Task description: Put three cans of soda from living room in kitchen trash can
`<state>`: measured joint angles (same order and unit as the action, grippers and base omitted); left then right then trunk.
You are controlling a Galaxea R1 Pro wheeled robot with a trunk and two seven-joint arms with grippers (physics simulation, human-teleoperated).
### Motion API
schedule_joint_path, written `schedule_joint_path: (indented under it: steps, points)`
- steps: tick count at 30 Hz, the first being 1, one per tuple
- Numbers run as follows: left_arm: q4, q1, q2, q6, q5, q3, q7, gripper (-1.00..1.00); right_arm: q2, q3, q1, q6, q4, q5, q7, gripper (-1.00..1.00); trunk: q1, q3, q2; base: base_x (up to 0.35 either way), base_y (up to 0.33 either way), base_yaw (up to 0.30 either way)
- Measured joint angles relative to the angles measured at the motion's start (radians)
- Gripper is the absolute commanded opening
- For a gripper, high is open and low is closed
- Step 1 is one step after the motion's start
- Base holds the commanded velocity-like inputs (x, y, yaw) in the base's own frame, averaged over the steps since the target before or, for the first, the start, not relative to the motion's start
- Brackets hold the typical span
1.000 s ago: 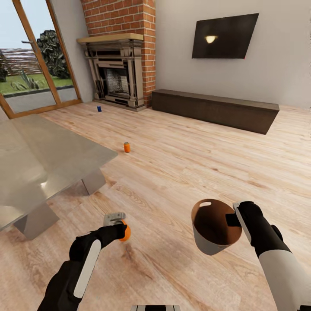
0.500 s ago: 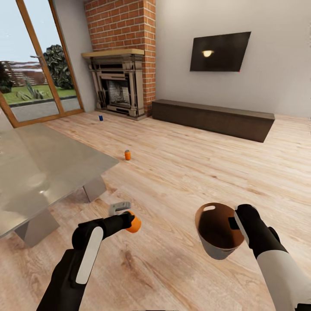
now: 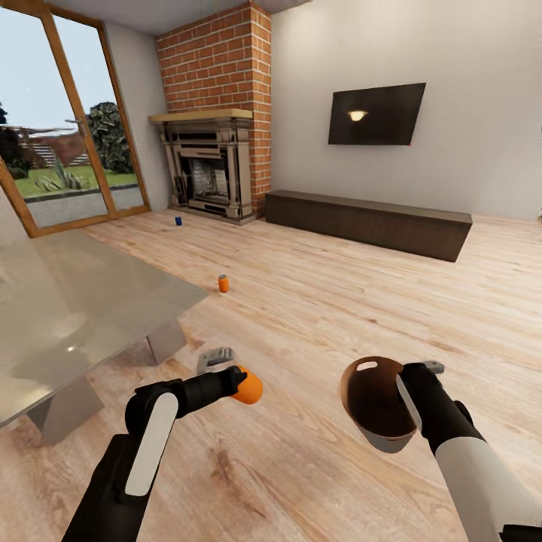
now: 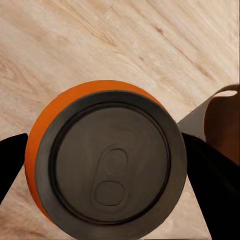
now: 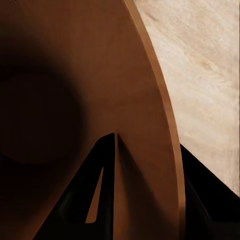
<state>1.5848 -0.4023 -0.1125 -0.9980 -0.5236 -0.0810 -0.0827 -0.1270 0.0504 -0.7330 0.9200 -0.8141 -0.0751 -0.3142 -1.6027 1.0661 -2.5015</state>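
The left gripper has its jaws closed on an orange can, held sideways above the floor at about 7 o'clock in the head view; in the left wrist view the can's lid faces the camera, with a dark finger on each side of the body. The right gripper is clamped on the rim of the trash can, one finger inside the wall and one outside, holding it tilted at about 5 o'clock with its dark mouth turned toward the held can. I count three cans: the held one, a second orange can standing on the wood floor at about 9 o'clock, and a blue can farther off near the fireplace. The cans look light, stiff and smooth, so a squeeze across the round body seems safest; the bin looks rigid and light, and its rim is the obvious hold.
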Motion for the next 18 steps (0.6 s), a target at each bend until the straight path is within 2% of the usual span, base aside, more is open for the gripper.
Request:
schedule_joint_path:
  steps: [2,6,12,18]
  points:
    - [0.001,0.000,0.001,-0.003,-0.007,-0.011,0.019,-1.00,0.001,0.000,0.000,0.003,0.004,-0.021,-0.029,-1.00,0.001,-0.008,0.000,0.000,0.000,0.000]
    - [0.001,0.001,0.002,-0.006,-0.014,-0.020,0.049,-1.00,0.012,0.000,0.000,-0.004,0.009,0.005,-0.053,-1.00,0.003,-0.023,0.001,0.000,0.000,0.000]
    - [0.002,0.003,0.003,-0.009,-0.017,-0.024,0.104,-1.00,0.024,-0.005,0.000,-0.029,0.026,-0.002,-0.063,-1.00,0.025,-0.042,0.043,0.000,0.000,0.000]
    - [0.004,0.003,0.003,-0.012,-0.016,-0.025,0.129,-1.00,0.026,-0.012,0.000,-0.042,0.052,0.002,-0.069,-1.00,0.048,-0.061,0.085,0.000,0.000,0.000]
